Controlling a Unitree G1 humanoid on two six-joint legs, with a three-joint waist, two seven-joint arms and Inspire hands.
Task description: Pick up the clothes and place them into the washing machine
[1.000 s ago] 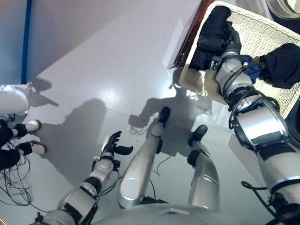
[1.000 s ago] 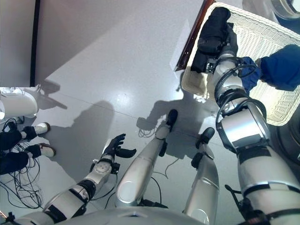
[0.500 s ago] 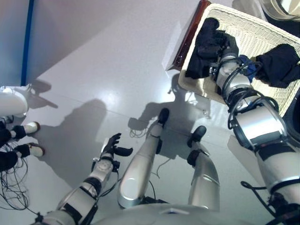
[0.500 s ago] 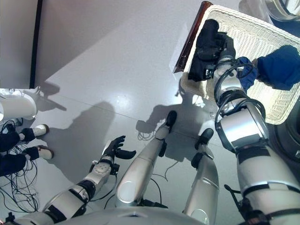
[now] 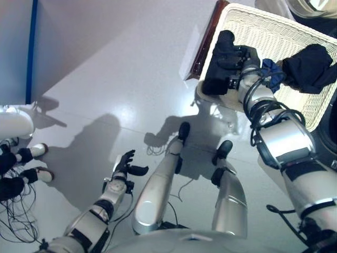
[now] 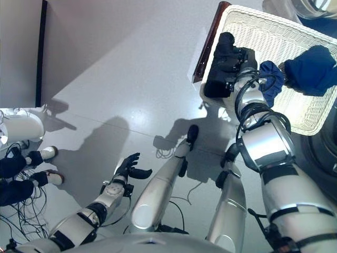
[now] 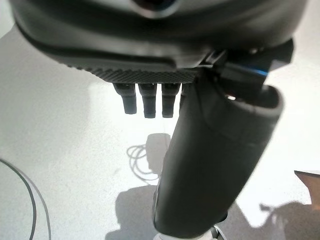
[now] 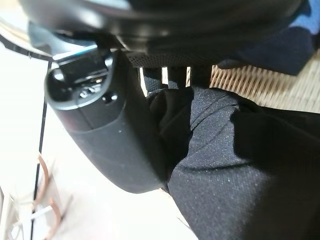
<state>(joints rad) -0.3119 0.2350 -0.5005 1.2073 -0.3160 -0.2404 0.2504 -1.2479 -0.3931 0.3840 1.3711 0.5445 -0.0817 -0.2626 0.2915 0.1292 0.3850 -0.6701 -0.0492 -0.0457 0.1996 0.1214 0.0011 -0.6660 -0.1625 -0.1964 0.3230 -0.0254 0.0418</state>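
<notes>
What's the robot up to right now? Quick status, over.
Right hand shut on black garment at near end of white wicker basket. Left hand open, idle above floor. Blue garment waits in basket. Nothing blocking.

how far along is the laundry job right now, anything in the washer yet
Nothing looks loaded yet. In hand: the right hand is closed on the black garment at the near corner of the white wicker basket. Left: lifting and loading it, then the blue garment. The left hand hangs open and empty over the floor.
</notes>
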